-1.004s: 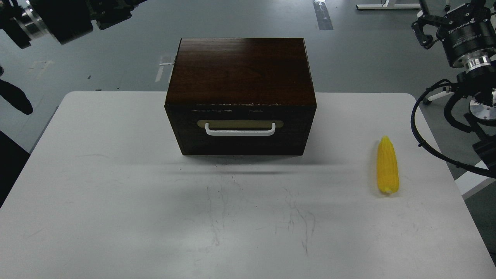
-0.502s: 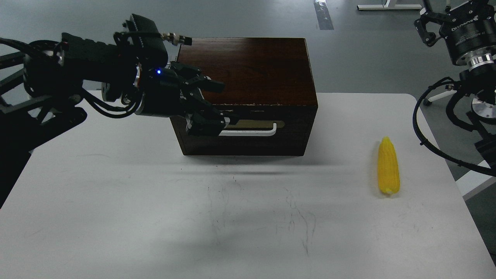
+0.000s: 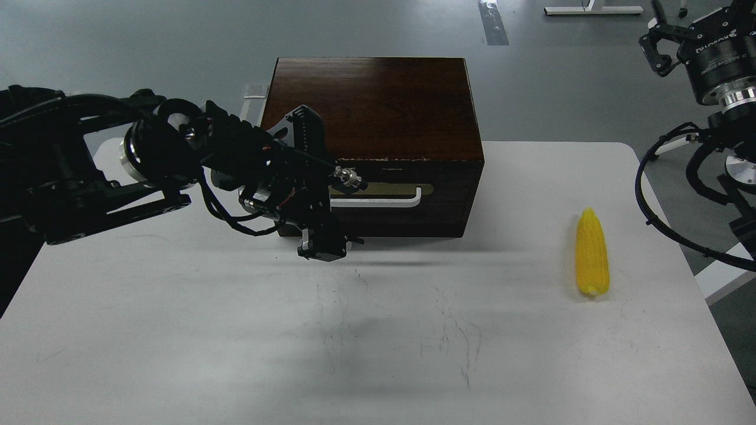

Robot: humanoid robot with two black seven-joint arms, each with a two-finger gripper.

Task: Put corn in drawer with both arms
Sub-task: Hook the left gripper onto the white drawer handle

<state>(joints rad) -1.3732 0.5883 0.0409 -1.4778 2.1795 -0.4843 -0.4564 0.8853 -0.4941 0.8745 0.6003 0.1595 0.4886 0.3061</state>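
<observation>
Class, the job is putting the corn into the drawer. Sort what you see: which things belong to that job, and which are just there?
Belongs to the job:
corn
drawer, shut
left gripper
right gripper

Just there:
table
tape strips on the floor

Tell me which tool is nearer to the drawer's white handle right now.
Left. The left tool hangs just in front of the drawer, at the white handle's left end. The right tool is up at the far right, off the table, well away from it.
</observation>
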